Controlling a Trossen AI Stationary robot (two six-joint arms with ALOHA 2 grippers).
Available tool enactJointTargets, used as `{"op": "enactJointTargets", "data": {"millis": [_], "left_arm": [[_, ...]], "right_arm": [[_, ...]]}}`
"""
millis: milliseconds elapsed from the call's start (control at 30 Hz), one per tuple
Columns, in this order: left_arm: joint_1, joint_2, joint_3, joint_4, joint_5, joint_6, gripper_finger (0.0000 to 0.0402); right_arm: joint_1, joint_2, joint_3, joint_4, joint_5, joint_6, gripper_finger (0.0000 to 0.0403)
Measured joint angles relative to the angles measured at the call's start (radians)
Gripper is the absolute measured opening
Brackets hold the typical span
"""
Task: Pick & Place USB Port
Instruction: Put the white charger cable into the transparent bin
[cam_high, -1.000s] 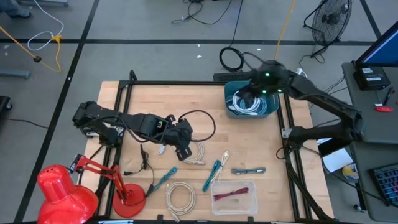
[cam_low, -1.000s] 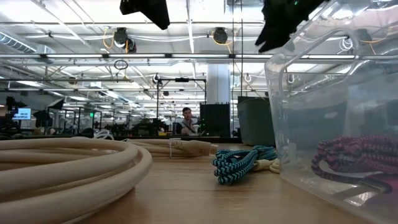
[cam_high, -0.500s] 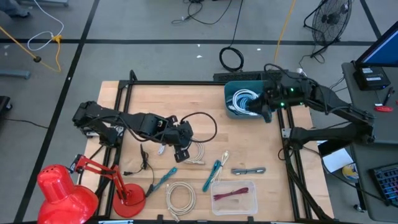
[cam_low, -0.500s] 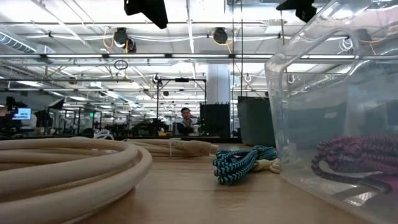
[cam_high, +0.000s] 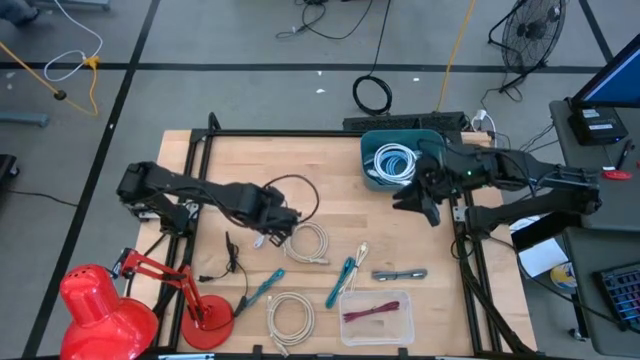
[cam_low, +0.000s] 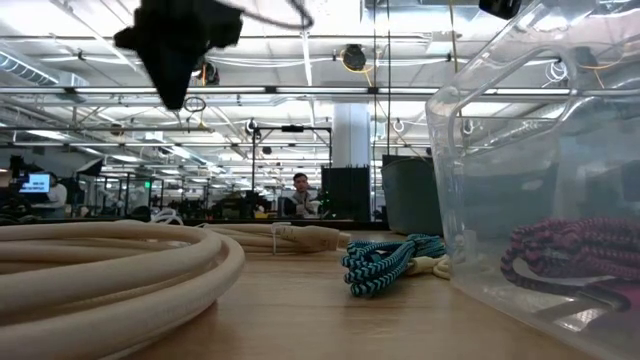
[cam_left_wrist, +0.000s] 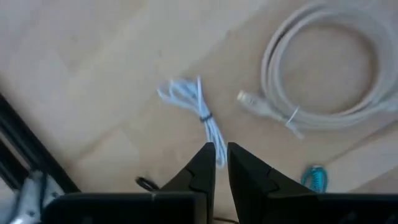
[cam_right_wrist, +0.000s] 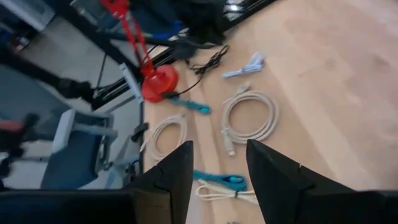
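A small white USB cable bundle (cam_left_wrist: 196, 109) lies flat on the wooden table, just off my left gripper (cam_left_wrist: 221, 158) as its wrist view shows it. My left gripper (cam_high: 274, 222) points down above the bundle, shut and holding nothing; in the low view it hangs as a dark shape (cam_low: 175, 50). A coiled white cable (cam_high: 311, 243) lies beside the bundle. My right gripper (cam_high: 425, 205) stands open and high, just near of the teal bin (cam_high: 372, 178), which holds white cables (cam_high: 395, 160).
Near the front edge lie a cream coil (cam_high: 290, 315), two teal cables (cam_high: 345, 278) (cam_high: 262, 288), a grey piece (cam_high: 400, 273) and a clear box (cam_high: 400, 330) with a red cable. A red lamp (cam_high: 100, 305) stands at front left. A black frame (cam_high: 205, 160) rims the table.
My left gripper has come down toward the table, shifted a little toward the left edge and rolled about its wrist. My right gripper has swung away from over the teal bin toward the table's near edge, staying open and empty.
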Motion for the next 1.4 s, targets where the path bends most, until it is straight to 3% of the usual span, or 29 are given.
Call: {"op": "enactJointTargets", "data": {"millis": [233, 400, 500, 600, 733, 867, 1400], "left_arm": [[-0.016, 0.000, -0.282, 0.205, 0.121, -0.187, 0.0047], [0.003, 0.000, -0.358, 0.354, 0.101, -0.270, 0.0049], [0.018, -0.001, -0.362, 0.481, 0.092, -0.283, 0.0075], [0.030, -0.001, -0.360, 0.559, 0.082, -0.316, 0.0125], [0.054, -0.001, -0.347, 0.512, 0.075, -0.297, 0.0198], [0.068, -0.001, -0.347, 0.426, 0.093, -0.289, 0.0236], [0.055, 0.000, -0.355, 0.337, 0.150, -0.296, 0.0244]], "right_arm": [[0.099, -0.002, 0.000, 0.000, 0.002, 0.022, 0.0139], [0.175, -0.001, 0.000, 0.000, 0.098, -0.009, 0.0139], [0.206, -0.001, -0.001, 0.000, 0.179, -0.022, 0.0139], [0.219, -0.001, -0.001, 0.001, 0.211, -0.018, 0.0139], [0.236, -0.001, -0.001, 0.001, 0.211, -0.025, 0.0139], [0.250, -0.001, -0.001, 0.001, 0.212, -0.027, 0.0139], [0.263, 0.000, -0.001, 0.001, 0.211, -0.057, 0.0139]]}}
